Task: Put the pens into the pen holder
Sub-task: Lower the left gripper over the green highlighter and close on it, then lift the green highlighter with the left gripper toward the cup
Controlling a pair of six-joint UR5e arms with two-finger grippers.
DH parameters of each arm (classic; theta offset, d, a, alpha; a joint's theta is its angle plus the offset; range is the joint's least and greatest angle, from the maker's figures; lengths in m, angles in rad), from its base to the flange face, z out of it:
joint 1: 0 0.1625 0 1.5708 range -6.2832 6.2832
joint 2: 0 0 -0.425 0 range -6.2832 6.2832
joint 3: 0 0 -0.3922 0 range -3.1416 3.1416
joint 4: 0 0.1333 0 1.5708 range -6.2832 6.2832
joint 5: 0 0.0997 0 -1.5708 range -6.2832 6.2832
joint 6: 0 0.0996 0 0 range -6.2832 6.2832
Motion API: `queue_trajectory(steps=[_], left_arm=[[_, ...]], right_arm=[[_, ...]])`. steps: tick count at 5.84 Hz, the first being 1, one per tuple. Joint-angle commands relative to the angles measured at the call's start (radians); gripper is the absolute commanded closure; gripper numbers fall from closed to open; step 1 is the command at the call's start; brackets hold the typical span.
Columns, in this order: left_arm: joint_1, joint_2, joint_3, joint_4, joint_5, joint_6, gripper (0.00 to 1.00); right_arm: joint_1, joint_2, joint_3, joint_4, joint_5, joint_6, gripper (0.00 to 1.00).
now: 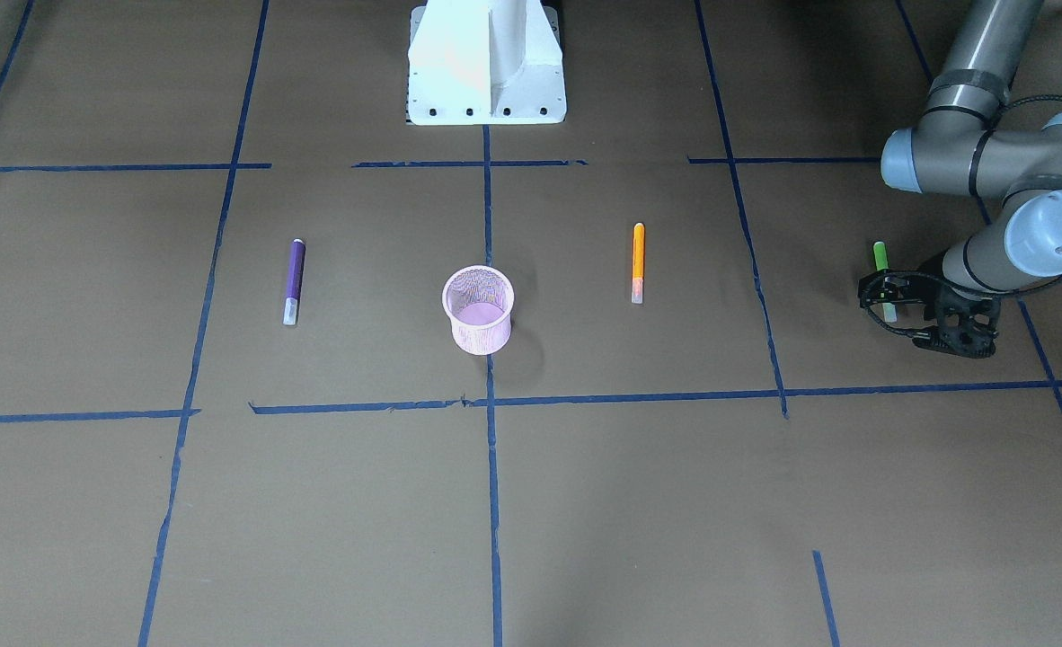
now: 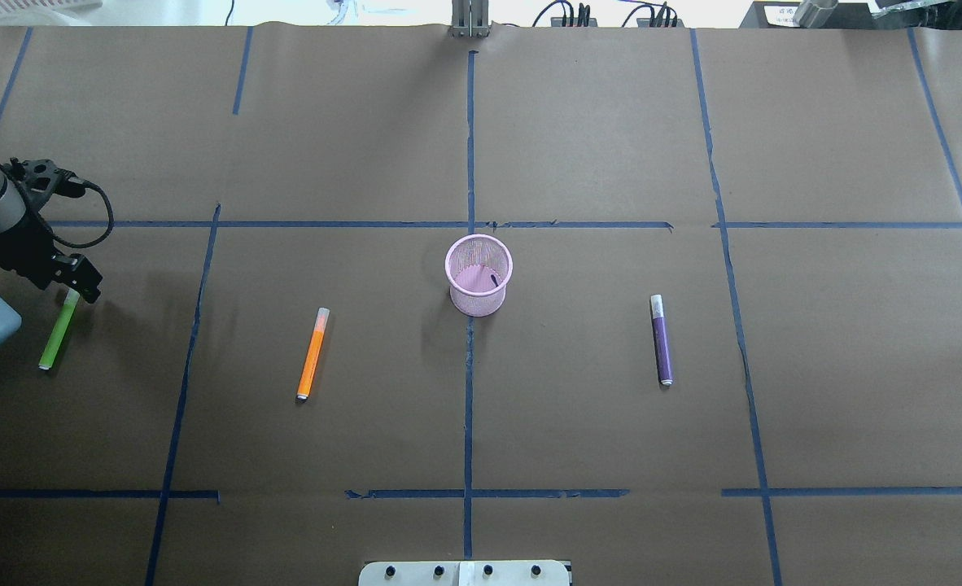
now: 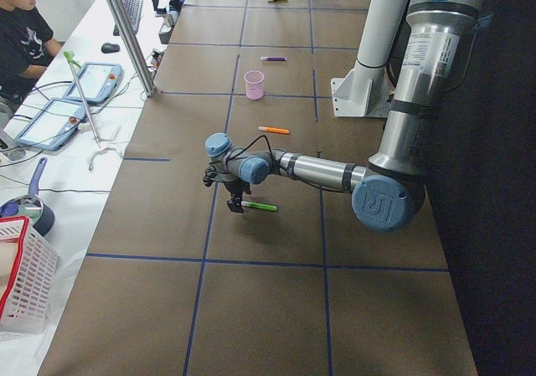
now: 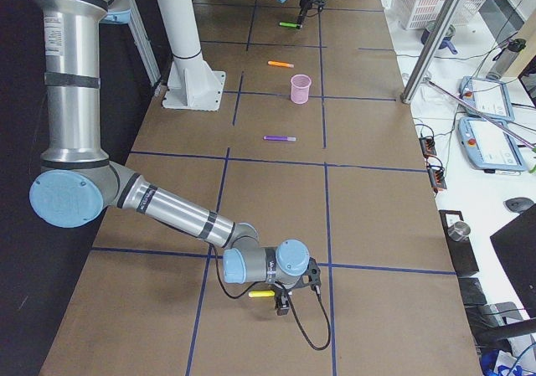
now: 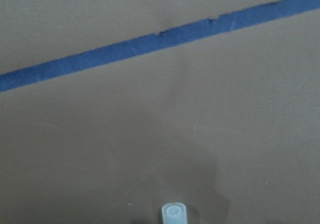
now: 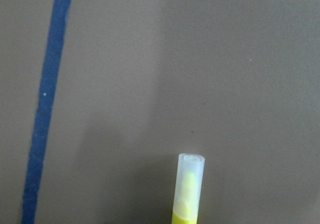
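The pink mesh pen holder [image 1: 482, 334] [image 2: 478, 301] stands upright mid-table. The purple pen [image 1: 295, 274] [image 2: 662, 346] and the orange pen [image 1: 638, 261] [image 2: 312, 358] lie flat on either side of it. The green pen [image 1: 879, 254] [image 2: 56, 334] lies flat at the table's end. My left gripper [image 1: 887, 301] [image 2: 74, 286] points down, its fingers open either side of that pen's pale cap [image 5: 173, 214]. My right gripper [image 4: 281, 302] is low over a yellow pen [image 4: 260, 294] [image 6: 189, 189] at the other end. I cannot tell if it is open or shut.
The white robot base [image 1: 486, 63] stands behind the holder. Blue tape lines [image 2: 469, 366] grid the brown paper. Beyond the table's edge opposite the base are a metal post [image 3: 126, 33], a seated person [image 3: 21, 33] and a white basket [image 3: 21, 275].
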Motion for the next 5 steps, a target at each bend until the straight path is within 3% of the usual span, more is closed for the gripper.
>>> queue_trajectory(steps=[1, 3, 4, 5], left_arm=[[0.000, 0.000, 0.000, 0.000, -0.002, -0.002, 0.69], [0.002, 0.000, -0.002, 0.000, -0.005, 0.000, 0.92], [0.002, -0.001, -0.006, 0.000, -0.005, 0.000, 0.99], [0.000, 0.002, -0.038, 0.001, -0.006, 0.001, 1.00]], right_arm=[[0.000, 0.000, 0.000, 0.000, 0.000, 0.000, 0.00], [0.000, 0.002, 0.000, 0.000, 0.000, 0.000, 0.00], [0.000, 0.002, 0.000, 0.000, 0.000, 0.000, 0.00], [-0.002, 0.002, 0.000, 0.000, 0.000, 0.000, 0.00]])
